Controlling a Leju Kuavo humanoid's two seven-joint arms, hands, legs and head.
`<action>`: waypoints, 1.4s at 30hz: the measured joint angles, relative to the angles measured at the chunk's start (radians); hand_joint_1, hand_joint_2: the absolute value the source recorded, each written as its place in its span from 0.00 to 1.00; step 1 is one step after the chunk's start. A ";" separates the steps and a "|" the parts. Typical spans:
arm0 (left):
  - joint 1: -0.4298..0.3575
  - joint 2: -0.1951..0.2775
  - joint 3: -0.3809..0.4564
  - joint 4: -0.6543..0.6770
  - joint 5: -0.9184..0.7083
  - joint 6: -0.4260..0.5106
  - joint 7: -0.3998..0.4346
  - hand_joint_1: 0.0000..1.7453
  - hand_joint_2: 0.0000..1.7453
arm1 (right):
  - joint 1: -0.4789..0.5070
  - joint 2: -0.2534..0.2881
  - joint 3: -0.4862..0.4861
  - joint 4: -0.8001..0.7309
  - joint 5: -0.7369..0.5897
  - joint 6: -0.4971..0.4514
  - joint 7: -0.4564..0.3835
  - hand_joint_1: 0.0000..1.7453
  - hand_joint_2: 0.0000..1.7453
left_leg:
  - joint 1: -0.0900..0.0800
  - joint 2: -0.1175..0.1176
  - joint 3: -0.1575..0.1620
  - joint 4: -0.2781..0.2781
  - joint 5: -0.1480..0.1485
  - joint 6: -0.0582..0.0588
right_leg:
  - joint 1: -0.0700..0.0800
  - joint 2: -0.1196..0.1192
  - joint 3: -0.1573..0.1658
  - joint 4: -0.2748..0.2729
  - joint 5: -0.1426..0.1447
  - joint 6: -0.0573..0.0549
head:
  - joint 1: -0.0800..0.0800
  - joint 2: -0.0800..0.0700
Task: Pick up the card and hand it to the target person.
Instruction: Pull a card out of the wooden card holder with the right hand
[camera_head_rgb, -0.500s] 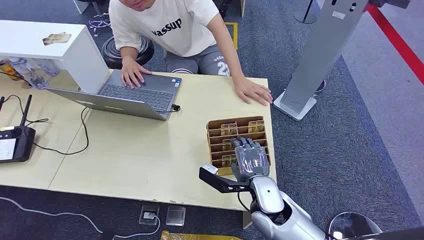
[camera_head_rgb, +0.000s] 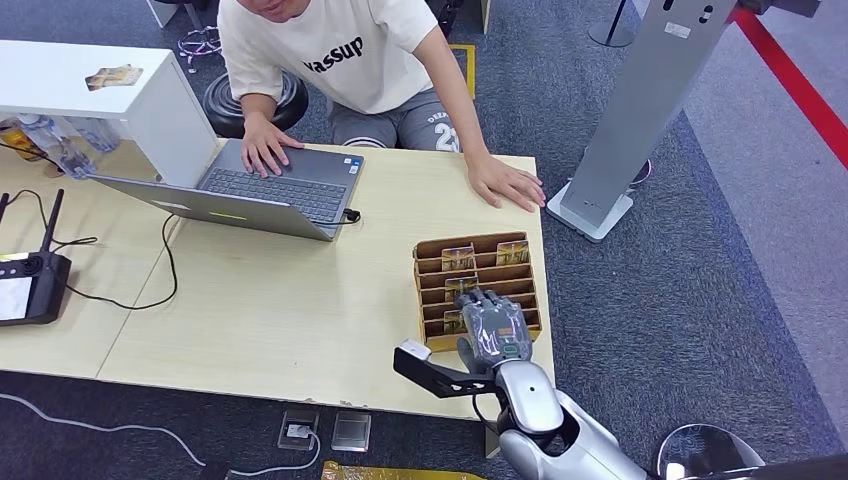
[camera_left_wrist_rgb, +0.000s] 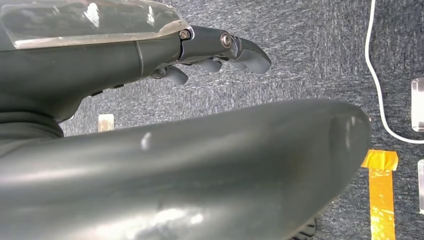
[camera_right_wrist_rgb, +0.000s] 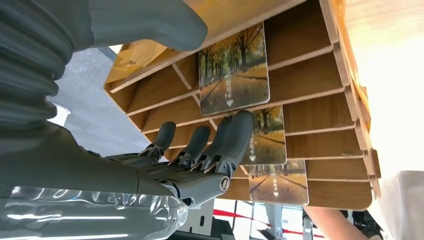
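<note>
Laptop (camera_head_rgb: 275, 190): on the table (camera_head_rgb: 270, 300), person's hand (camera_head_rgb: 264, 145) on it.
Left hand (camera_left_wrist_rgb: 220, 47): over carpet, fingers loosely curled, holding nothing.
Cards (camera_right_wrist_rgb: 234, 70): upright in the wooden rack (camera_head_rgb: 432, 270) slots.
Right hand (camera_head_rgb: 492, 325): over the rack's near rows, fingers (camera_right_wrist_rgb: 235, 137) extended, a fingertip at a card, nothing gripped.

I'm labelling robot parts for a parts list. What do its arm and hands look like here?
The right arm is glossy silver with a black bracket at the wrist. The right hand is grey with darker fingers and a ribbed grey cover. The left hand looks the same dark grey.

Right robot hand (camera_head_rgb: 494, 333) extended palm down, fingers (camera_right_wrist_rgb: 231, 140) apart, holding nothing.
</note>
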 joint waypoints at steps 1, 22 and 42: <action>0.000 0.000 0.000 0.000 0.000 0.000 0.000 0.00 0.00 | 0.001 0.001 0.000 0.002 0.000 0.000 0.000 0.51 1.00 | 0.000 0.000 0.000 0.000 0.000 0.000 | 0.000 0.000 0.000 0.000 0.000 0.000 | 0.000 0.000; 0.000 0.000 0.000 0.000 0.000 0.004 -0.007 0.00 0.00 | 0.002 0.014 0.000 0.020 0.003 -0.007 -0.010 0.78 1.00 | 0.000 0.000 0.000 0.000 0.000 0.000 | 0.000 0.000 0.000 0.000 0.000 0.000 | 0.000 0.000; 0.000 0.005 0.000 0.000 -0.007 -0.014 -0.035 0.00 1.00 | -0.002 0.014 -0.001 0.019 -0.018 -0.008 -0.012 0.92 1.00 | 0.000 0.000 0.000 0.000 0.000 0.000 | 0.000 0.000 0.000 0.000 0.000 0.000 | 0.000 0.000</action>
